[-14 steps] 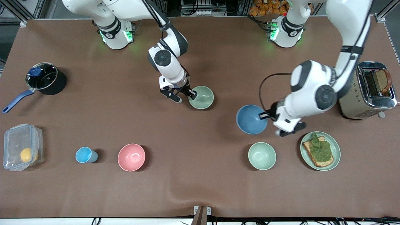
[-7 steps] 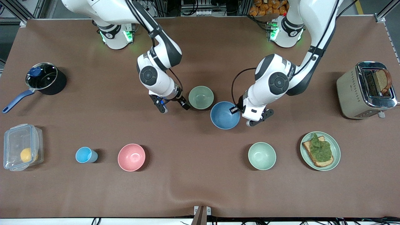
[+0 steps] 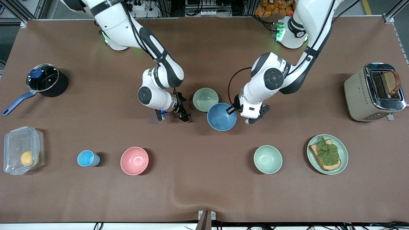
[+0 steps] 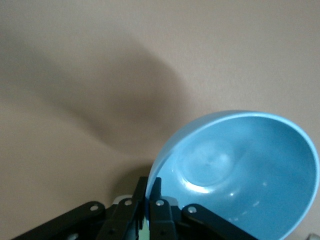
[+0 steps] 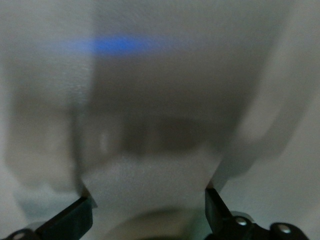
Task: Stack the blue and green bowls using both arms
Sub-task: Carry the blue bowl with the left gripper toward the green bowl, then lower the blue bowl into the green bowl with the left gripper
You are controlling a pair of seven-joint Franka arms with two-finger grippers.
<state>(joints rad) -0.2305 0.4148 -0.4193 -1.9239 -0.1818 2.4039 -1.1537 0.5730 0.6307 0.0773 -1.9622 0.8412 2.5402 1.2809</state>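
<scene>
- Fingers of the left gripper were clenched on the rim of the round, matte medium-blue bowl, which overlapped the round, pale sage-green bowl on the brown tabletop.
- Fingers of the right gripper stood released, just beside the green bowl, apart from it.

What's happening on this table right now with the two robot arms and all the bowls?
The left gripper is shut on the rim of the blue bowl, holding it in the air so that it overlaps the edge of the green bowl on the brown table. The right gripper is open and empty, over the table beside the green bowl. The bowls are not stacked yet. A pink bowl and a mint bowl sit nearer the front camera, untouched.
</scene>
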